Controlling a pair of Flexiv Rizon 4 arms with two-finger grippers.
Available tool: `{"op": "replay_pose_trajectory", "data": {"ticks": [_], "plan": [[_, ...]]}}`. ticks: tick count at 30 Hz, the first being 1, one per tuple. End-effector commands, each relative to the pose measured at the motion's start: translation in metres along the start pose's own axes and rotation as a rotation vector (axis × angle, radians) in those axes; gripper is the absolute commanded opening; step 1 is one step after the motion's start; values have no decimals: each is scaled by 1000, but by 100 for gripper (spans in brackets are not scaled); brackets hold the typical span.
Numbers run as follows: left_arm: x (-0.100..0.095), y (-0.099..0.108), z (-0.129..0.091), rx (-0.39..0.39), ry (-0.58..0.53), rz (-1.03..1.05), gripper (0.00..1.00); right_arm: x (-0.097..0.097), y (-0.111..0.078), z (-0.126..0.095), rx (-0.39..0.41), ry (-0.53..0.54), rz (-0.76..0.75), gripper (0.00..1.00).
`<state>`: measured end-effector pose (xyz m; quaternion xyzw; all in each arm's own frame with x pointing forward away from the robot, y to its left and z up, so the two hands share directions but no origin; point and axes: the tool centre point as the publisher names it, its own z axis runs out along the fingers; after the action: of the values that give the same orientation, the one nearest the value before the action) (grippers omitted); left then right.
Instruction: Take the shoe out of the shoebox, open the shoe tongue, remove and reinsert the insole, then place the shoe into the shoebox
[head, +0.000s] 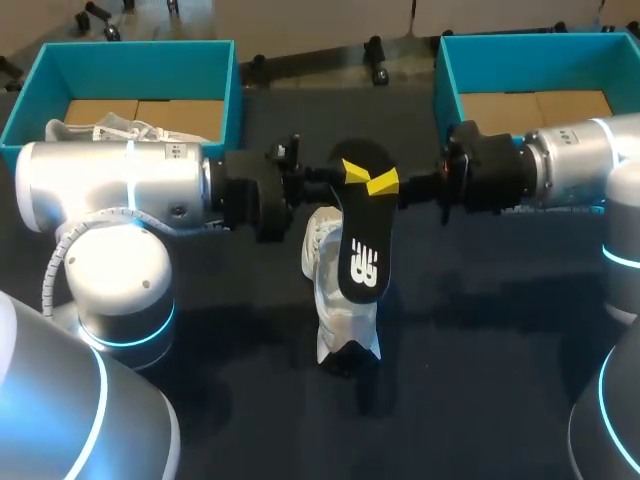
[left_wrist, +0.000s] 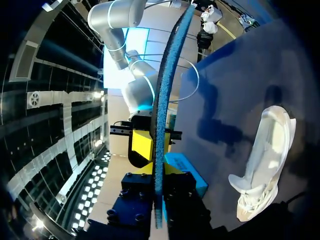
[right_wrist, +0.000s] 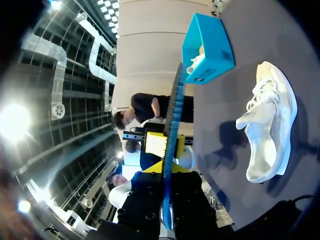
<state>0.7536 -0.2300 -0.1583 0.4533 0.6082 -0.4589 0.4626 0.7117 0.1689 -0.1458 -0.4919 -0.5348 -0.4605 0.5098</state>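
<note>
Item: insole (head: 362, 240), black with a white logo, held in the air over the middle of the table (head: 480, 330), its long face turned up and its far end at the grippers. Beneath it, on the tabletop: one white shoe (head: 345, 325), out of any box and touched by neither arm. Left gripper (left_wrist: 159, 172): appears clamped on the insole, which runs edge-on between its fingers. Right gripper (right_wrist: 167, 170): likewise appears clamped on the same end from the opposite side, so the two meet nose to nose. Step in hand, by my reading: the removal is done and the insole is out, with reinsertion not yet begun. Next move would call for one arm to let go, so the other can tip the insole down towards the shoe's mouth while the freed arm steadies the shoe. At the table's back: left shoebox (head: 130, 50), teal, with a second white shoe (head: 100, 130) inside; right shoebox (head: 520, 45), teal, showing a bare cardboard floor. Not determinable: the shoe's opening and tongue, covered by the insole from above; the exact finger contact, masked by the insole's edge in both wrist views; a dark patch at the shoe's near end.
</note>
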Motion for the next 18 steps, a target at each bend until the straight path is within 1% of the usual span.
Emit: {"op": "replay_pose_trajectory", "data": {"ticks": [1, 7, 8, 9, 10, 16, 18], "plan": [[2, -1, 0, 1, -1, -6, 0, 1, 1, 2, 0, -4, 1, 0], [2, -1, -1, 9, 4, -26, 0, 2, -2, 0, -10, -11, 0, 0], [3, -1, -1, 10, 6, -26, 0, 3, -3, -1, -13, -13, 1, 26], [3, 0, -1, 11, 7, -26, 0, 3, -4, -1, -16, -15, 1, 55], [4, 0, -1, 11, 10, -33, 0, 3, -5, -1, -17, -17, 2, 100], [6, 4, 0, 12, 16, -38, 0, 4, -13, -6, -12, -50, 11, 100], [5, 5, -1, 28, 18, -51, 0, 5, -17, -10, -7, -80, -1, 100]]}}
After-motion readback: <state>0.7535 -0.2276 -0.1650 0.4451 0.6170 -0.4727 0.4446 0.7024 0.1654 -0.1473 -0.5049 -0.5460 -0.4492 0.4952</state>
